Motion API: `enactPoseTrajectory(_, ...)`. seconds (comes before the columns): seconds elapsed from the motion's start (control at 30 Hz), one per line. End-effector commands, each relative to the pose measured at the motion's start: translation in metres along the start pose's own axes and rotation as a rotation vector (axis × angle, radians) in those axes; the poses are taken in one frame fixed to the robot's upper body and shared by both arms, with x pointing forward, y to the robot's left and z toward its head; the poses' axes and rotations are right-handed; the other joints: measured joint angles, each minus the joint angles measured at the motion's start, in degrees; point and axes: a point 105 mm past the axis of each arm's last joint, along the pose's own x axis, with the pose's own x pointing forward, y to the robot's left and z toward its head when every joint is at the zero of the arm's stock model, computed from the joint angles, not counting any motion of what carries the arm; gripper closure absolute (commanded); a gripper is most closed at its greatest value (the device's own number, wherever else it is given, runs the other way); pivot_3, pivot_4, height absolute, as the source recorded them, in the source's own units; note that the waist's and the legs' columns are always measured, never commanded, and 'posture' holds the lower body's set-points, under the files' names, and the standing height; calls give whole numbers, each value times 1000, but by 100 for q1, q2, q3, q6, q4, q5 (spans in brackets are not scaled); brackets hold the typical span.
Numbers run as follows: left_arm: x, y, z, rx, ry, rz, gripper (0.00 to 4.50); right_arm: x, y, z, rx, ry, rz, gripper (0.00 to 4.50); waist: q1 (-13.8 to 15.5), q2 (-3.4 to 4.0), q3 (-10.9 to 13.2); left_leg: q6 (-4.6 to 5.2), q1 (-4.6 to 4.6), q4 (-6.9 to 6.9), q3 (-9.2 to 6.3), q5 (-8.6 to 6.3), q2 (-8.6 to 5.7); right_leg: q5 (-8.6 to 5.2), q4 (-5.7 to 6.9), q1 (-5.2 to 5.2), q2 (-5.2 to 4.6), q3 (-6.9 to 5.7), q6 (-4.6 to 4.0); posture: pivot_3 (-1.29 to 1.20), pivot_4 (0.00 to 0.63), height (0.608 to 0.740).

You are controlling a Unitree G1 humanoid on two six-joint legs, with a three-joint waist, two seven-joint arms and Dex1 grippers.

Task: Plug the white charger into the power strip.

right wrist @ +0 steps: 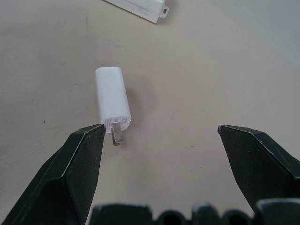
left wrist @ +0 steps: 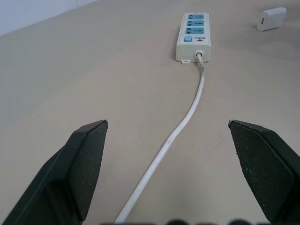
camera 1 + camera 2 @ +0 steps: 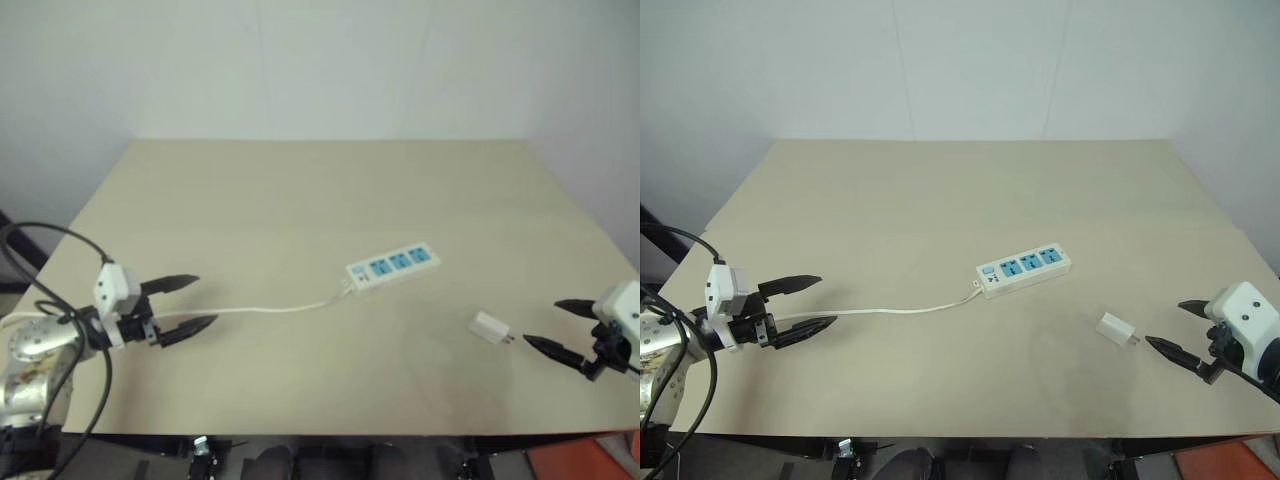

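Flat on its side on the tan table (image 3: 300,200), the white charger (image 3: 489,327) lay with its metal prongs turned toward the right gripper (image 3: 553,323), whose two black fingers stood wide apart and empty just beside it, one fingertip (image 1: 96,133) close by the prong end in the right wrist view, though contact could not be told. Well apart from the charger, toward the middle of the table, the power strip (image 3: 393,264) sat with its three blue sockets facing up and nothing plugged in, its thin white cable (image 3: 270,309) trailing off toward the left gripper (image 3: 197,303). That gripper too was spread open and held nothing, poised over the cable a long way short of the strip. The step at hand looked to be the pickup, and it would likely go best if the right fingers were centred across the charger's white body rather than its prongs, leaving the prongs free and square for the socket. A grip too near the prong end could tip the small adapter or skid it across the table. The left gripper was too far off to steady the strip.
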Motion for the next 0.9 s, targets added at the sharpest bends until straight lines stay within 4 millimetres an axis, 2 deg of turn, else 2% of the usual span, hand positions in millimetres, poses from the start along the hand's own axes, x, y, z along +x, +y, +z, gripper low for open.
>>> enactPoseTrajectory(0.03, 0, 3, 7, 39, -9, 1, 19, -4, -5, 10, -51, -19, -21, 0, 0, 0, 0, 0, 0, 0, 0, 0, 0, 0, 0, 0, 0, 0, 0, 0, 150, 740)
enactPoseTrajectory(0.4, 3, 3, 5, 34, -12, -6, 19, -8, 5, 11, -15, -7, 36, 0, 3, 0, 0, -1, 0, -2, 1, 0, 4, 0, -2, -1, 2, 1, 0, 0, 150, 740)
enactPoseTrajectory(0.5, 12, 3, 3, 38, -25, -9, 19, -6, 5, 11, -21, -6, 24, 0, 6, 0, 0, -1, 0, -2, 2, 0, 4, 1, -2, -1, 2, 1, -1, 0, 150, 740)
enactPoseTrajectory(0.63, 45, 7, 5, 56, -95, -21, 19, 1, 7, 14, -27, -13, 28, 0, 35, -2, 1, -2, 5, -1, 4, 0, 4, 2, -3, 7, 2, -2, -2, 0, 150, 740)
enactPoseTrajectory(0.73, 80, 11, 7, 52, -190, -22, 19, 8, 7, 23, -37, -43, 32, 0, 32, -6, 3, -3, 3, 1, 4, 1, -1, 5, -3, 6, 2, -1, -5, 0, 150, 740)
enactPoseTrajectory(0.8, 104, 12, 11, -10, -287, -36, 19, 11, 9, 30, -44, -66, 43, 0, 27, -9, 4, -4, 3, 2, 4, 2, -2, 9, -5, 6, 2, -2, -7, 0, 150, 740)
enactPoseTrajectory(0.9, 134, 3, 9, -37, -325, -129, 19, 15, 11, 37, -66, -74, 52, 0, 22, -16, 8, -4, -4, 6, 5, 2, -6, 12, -8, 6, 1, -3, -5, 0, 150, 740)
